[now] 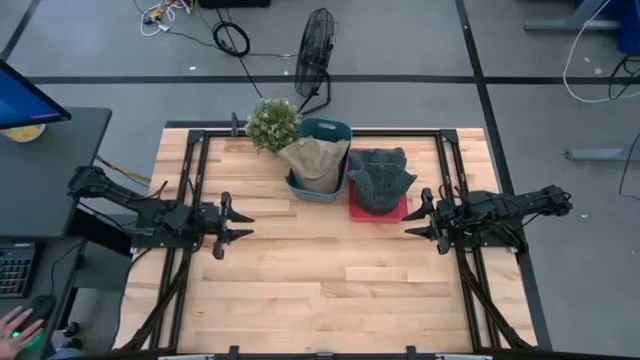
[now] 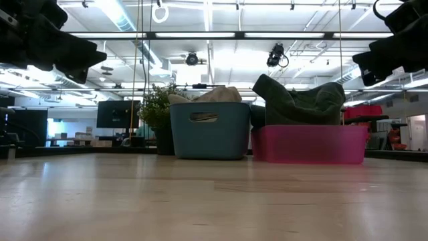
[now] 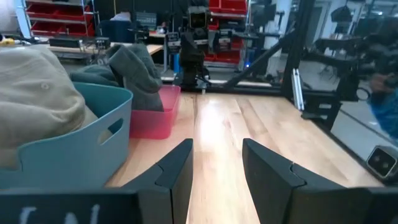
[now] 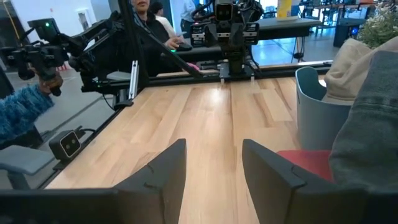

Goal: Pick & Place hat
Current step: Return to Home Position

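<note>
A tan hat sits in a teal bin at the table's far middle; it also shows in the left wrist view. A dark green hat rests on a pink tray right of the bin, seen in the low view too. My left gripper hovers open over the table's left side, pointing right. My right gripper hovers open at the right side, pointing left, near the pink tray's corner.
A potted plant stands at the far edge beside the teal bin. A black metal frame runs around the table. Bare wood lies between the grippers and toward the near edge. A person's hand shows off the table's near left.
</note>
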You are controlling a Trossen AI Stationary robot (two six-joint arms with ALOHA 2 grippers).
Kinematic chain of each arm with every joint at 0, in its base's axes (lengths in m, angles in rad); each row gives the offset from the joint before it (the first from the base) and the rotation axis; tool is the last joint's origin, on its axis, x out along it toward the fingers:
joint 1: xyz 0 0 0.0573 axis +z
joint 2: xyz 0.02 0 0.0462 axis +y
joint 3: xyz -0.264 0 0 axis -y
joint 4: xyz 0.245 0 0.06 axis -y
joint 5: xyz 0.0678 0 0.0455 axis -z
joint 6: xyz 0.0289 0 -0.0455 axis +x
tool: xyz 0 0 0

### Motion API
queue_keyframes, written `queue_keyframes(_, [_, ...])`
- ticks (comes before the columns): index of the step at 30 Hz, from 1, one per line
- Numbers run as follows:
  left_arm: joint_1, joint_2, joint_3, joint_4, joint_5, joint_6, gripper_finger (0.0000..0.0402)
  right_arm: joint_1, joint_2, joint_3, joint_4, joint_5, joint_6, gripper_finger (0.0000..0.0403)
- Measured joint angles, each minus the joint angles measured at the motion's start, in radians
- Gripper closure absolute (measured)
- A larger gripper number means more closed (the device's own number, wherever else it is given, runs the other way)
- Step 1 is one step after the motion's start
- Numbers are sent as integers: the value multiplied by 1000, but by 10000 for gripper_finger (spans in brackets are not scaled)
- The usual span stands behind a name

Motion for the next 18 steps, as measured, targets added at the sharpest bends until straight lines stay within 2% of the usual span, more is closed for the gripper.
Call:
queue_keyframes(8, [0, -1, 0, 6, 0, 23, 260, 0, 0, 0, 6, 2, -6, 243])
queue_keyframes(18, [0, -1, -1, -47, -2, 23, 260, 0, 0, -5, 23, 0, -90, 243])
